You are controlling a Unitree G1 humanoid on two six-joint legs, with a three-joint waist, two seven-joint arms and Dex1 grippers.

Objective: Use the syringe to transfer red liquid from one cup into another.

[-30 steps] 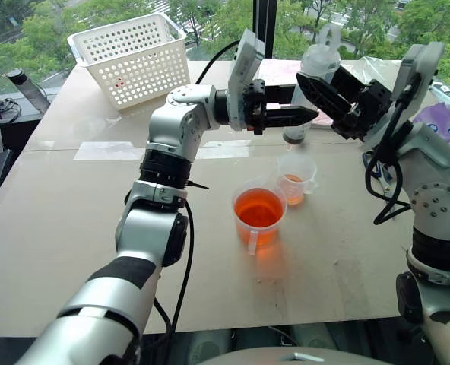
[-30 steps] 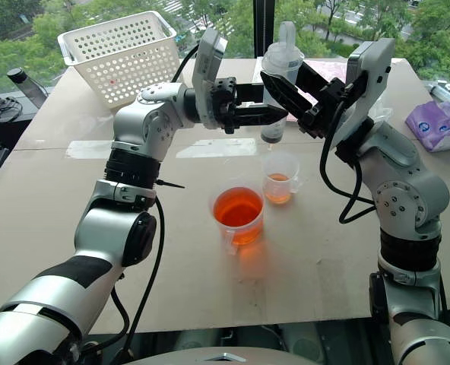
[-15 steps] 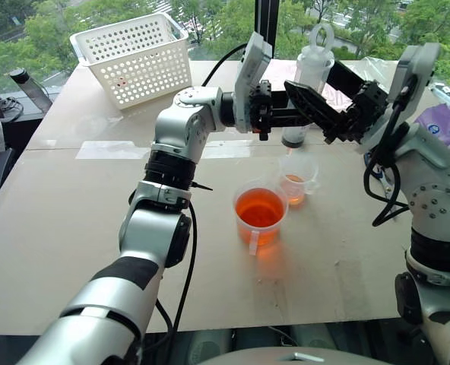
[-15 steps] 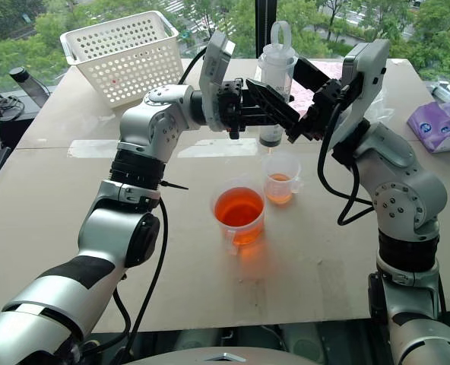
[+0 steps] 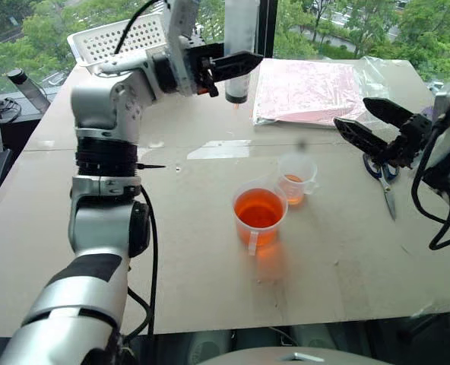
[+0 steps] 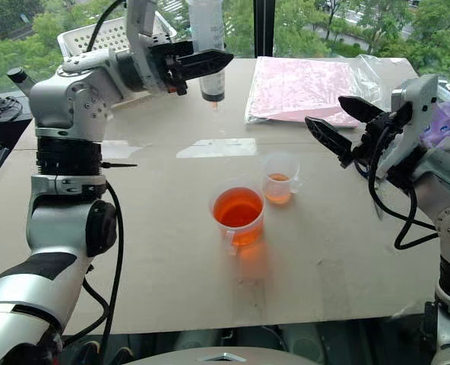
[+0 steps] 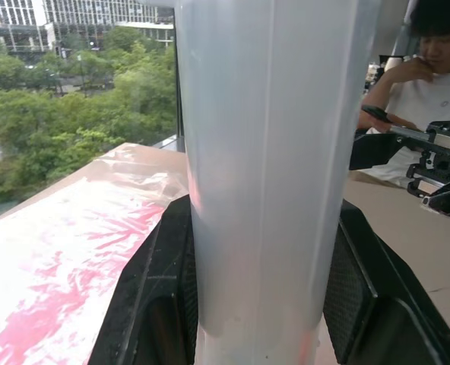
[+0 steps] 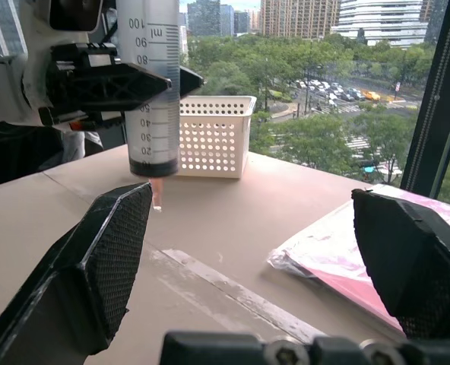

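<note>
Above the far left of the pale brown bench (image 5: 73, 251), the left tool (image 5: 236, 65) has its two black fingers clamped on the barrel of the large clear plastic syringe (image 5: 240, 38), and it holds that barrel upright, small orange-stained tip pointing down, well clear of the board. From the left wrist the barrel fills the space between both fingers (image 7: 164, 296), snug on each side. From the right wrist you can read the graduated marks running up the barrel, dark seal low down near the tip. Behind it stands a white perforated plastic basket (image 5: 118, 38) at the far edge.

Over on the right, the right tool (image 5: 369, 122) hangs above the bench with its fingers spread wide, nothing between them, pointing across toward the middle. Just under and beyond it lie a pair of blue-handled scissors (image 5: 385, 182).

Centre stage: the larger clear plastic beaker with a side handle (image 5: 259, 214) stands upright, the translucent orange-red liquid (image 5: 258, 207) glowing inside it. Just beside it, on the far right side, sits the smaller clear plastic measuring cup (image 5: 296, 179), also upright, with only a little orange at its base. Both are well apart from the syringe and from either tool. A pink-patterned sheet in a clear plastic bag (image 5: 308, 91) lies flat at the back. A person in a white top (image 7: 415, 84) sits beyond the bench in the left wrist view.
</note>
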